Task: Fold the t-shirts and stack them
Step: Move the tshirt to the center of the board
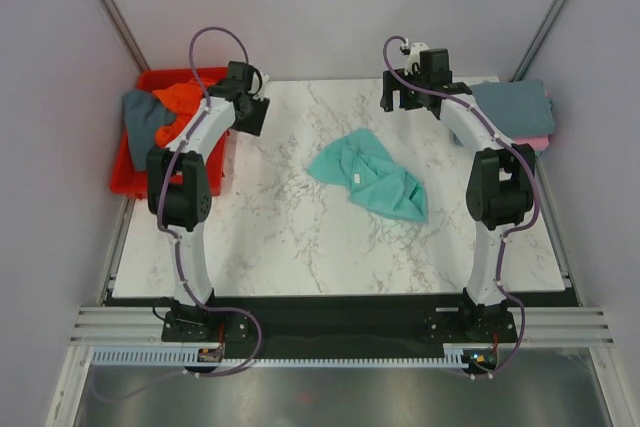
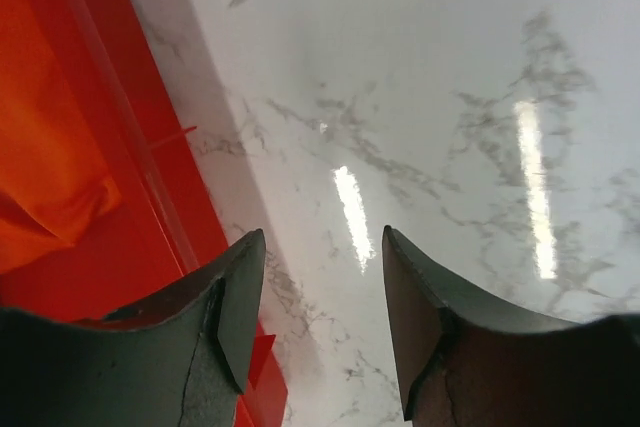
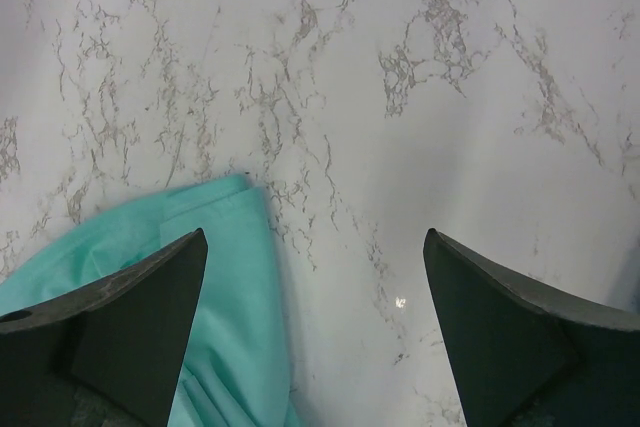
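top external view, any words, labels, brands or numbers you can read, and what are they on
None can be read in any view.
White tag on the teal t-shirt: too small to read, and it may be blank.

- Readable text, brands, numbers or signs: none in any of the three views.
- teal t-shirt (image 1: 388, 193), lying crumpled mid-table: a small white tag (image 1: 356, 179) shows on its upper side. Any print on it is too small to make out.
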Robot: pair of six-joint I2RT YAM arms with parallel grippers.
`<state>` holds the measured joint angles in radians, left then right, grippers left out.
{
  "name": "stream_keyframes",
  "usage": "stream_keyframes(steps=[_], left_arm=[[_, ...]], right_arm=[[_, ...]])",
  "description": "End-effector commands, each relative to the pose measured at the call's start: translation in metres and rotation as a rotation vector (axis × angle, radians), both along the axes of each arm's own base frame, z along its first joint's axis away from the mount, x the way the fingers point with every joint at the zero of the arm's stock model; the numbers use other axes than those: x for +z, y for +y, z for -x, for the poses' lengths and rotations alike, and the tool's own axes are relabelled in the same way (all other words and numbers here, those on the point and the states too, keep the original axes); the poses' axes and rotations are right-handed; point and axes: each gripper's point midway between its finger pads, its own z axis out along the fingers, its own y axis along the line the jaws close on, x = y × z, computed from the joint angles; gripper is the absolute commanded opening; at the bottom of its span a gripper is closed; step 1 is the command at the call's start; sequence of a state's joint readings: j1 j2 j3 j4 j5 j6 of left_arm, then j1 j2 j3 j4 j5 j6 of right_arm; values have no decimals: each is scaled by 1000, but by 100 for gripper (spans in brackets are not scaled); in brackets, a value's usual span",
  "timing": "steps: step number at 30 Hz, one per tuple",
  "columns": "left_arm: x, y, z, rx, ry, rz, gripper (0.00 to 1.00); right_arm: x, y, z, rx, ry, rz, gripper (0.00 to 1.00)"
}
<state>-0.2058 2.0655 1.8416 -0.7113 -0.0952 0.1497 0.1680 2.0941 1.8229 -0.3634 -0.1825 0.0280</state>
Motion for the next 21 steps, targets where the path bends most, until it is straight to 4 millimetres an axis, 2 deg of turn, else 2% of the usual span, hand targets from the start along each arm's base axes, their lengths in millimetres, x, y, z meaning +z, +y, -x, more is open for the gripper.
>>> stream_keyframes(steps=[1,2,5,7,8,9,11,12,13,14,17,18,19,20,21], left_arm=[[-20,26,0,47,57,26,57],[-33,31,-4,48,81,18,57],[-59,65,-12,103,112,-55,58],[-68,99,-16,166,116,-109,58],[-70,99,-18,162,113,-111,59],[-69,116,-19,198,108,-139,59],[-68,134,-22,242,91,-181,59],[-67,153,-22,285,85,-195,59],[-62,157,-26,284,72,-191,59],[-60,155,-27,256,73,-189,59],[-25,113,-34,127,29,-16,59],[-10,87,-36,59,0,75,59],[17,57,-34,1,-43,126,59],[33,42,-33,-24,-68,159,59],[45,13,-30,-83,-81,202,60]], right_arm=[[26,1,1,15,-62,8,98],[28,1,0,13,-67,7,98],[32,2,1,14,-73,6,98],[34,0,1,27,-84,25,98],[35,0,1,28,-84,25,98],[35,2,1,36,-86,23,98],[34,5,3,56,-77,8,98],[34,7,5,63,-72,-1,98],[32,8,6,72,-64,-10,98],[30,16,10,111,-52,-34,98],[13,28,34,188,31,-77,98],[6,30,42,205,58,-85,98],[-6,30,55,218,100,-88,98],[-14,32,68,240,150,-98,98],[-19,33,77,263,179,-107,98]])
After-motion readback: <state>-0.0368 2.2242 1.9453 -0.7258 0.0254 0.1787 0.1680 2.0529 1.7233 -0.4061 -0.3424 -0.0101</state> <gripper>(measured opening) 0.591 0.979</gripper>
